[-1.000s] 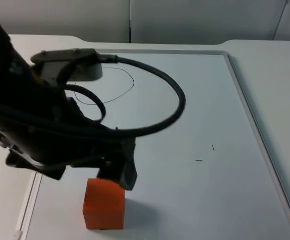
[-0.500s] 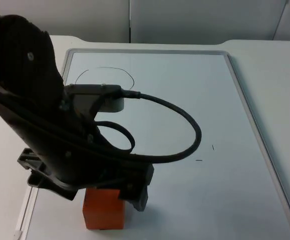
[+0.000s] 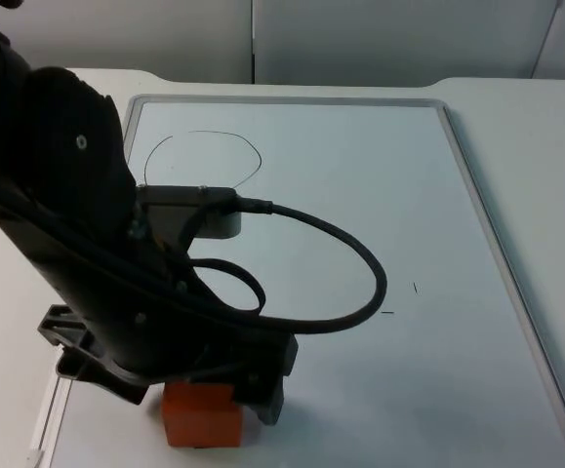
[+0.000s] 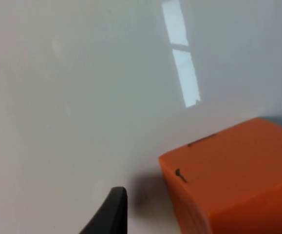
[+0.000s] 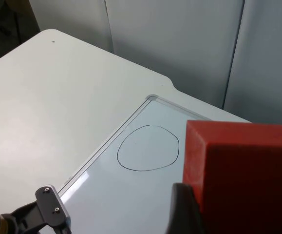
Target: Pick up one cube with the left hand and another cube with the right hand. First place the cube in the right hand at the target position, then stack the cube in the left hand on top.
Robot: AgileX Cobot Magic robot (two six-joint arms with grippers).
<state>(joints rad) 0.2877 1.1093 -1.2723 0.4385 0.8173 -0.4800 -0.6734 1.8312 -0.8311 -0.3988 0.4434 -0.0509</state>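
The left gripper (image 3: 219,390) hangs low over the orange cube (image 3: 202,417), which sits at the near left of the whiteboard (image 3: 360,195) on the desk (image 3: 536,117); whether its fingers (image 4: 112,214) are spread or closed, I cannot tell. The right gripper's fingers (image 5: 184,209) clamp a red cube (image 5: 243,175), well away from the drawn circle (image 3: 204,156).

The left arm (image 3: 97,263) reaches across the whiteboard (image 3: 360,214) toward six o'clock; its left gripper (image 3: 225,388) sits low over the orange cube (image 3: 202,419), which lies at the board's near edge around seven o'clock; the fingers cannot be made out behind the arm; a hand-drawn circle (image 3: 204,161) lies at eleven o'clock; two small pen marks (image 3: 401,300) sit toward four o'clock.
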